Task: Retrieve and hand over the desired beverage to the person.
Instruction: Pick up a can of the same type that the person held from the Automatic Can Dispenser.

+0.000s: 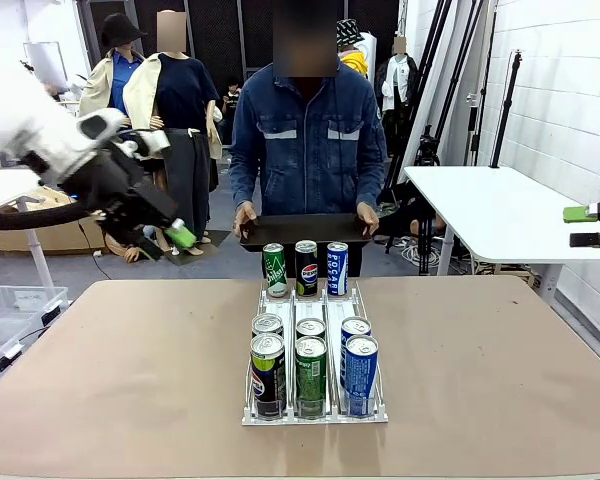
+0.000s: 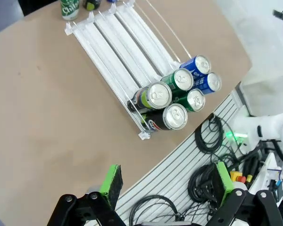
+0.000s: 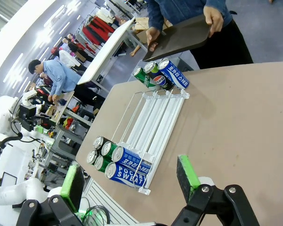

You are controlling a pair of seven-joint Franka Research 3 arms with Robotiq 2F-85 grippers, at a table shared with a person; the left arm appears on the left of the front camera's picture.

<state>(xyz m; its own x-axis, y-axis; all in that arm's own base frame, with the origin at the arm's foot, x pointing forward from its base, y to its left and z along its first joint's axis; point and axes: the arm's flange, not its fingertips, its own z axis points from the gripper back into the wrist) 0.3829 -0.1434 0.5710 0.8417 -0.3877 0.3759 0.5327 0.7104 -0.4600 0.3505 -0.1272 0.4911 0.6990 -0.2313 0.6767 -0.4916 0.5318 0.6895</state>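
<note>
Well left of the rack [image 1: 315, 419], the left gripper [image 2: 167, 182] hung raised, its jaws wide and empty. Six cans [image 1: 311, 362] stood packed in the rack's near end, and three more cans [image 1: 307, 268], green, black and blue, stood at its far end. Behind that far end the person [image 1: 308, 130] held a black tray [image 1: 305, 231] in both hands. Well right of the rack, the right gripper [image 1: 586, 226] was spread wide and empty.

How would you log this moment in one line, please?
left hand: open, empty | right hand: open, empty | cans: in rack | person: holding tray
</note>
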